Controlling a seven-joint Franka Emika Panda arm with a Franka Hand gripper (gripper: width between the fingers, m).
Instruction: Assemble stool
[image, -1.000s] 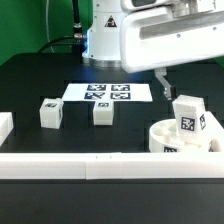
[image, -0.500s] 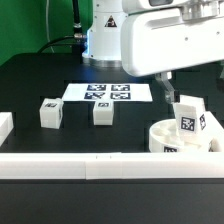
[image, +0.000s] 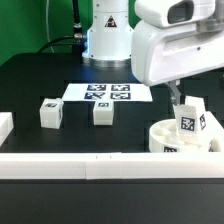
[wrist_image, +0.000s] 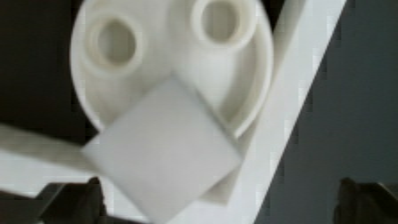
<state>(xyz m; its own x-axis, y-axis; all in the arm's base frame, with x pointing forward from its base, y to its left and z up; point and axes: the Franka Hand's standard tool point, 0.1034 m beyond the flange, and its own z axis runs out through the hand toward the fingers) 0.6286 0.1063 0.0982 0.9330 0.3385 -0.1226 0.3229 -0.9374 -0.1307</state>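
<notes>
Three blocky legs and one round seat (image: 163, 133) made up the stool, all in hard white plastic with black-and-white tags. One leg (image: 190, 121) stood upright on the seat. A second leg (image: 102, 113) sat on the dark surface (image: 40, 80) well apart from the seat, toward the exterior view's left. A third leg (image: 50, 113) sat farther from the seat again, on the same side. The marker board (image: 108, 92) lay beyond those two, also well apart from the seat.

We judged the parts light, stiff and smooth. That made them more likely to slip or twist in a grip than to break. A leg looked best taken across two flat opposite faces, low enough that it could not pivot. The seat (ring-like, with round sockets showing in the wrist view) seemed easier to steady by its rim than to lift.

The claw (image: 175, 97) hung just above the seat, close beside the standing leg. In the wrist view its dark fingers (wrist_image: 63, 195) showed blurred on either side of that leg. They were spread wide, holding nothing and, as far as we could tell, touching nothing. The leg appeared there as a diamond, corners toward the fingers. We reckoned a squeeze at that angle would meet edges instead of flat faces, so a turn of the wrist seemed wise first.
</notes>
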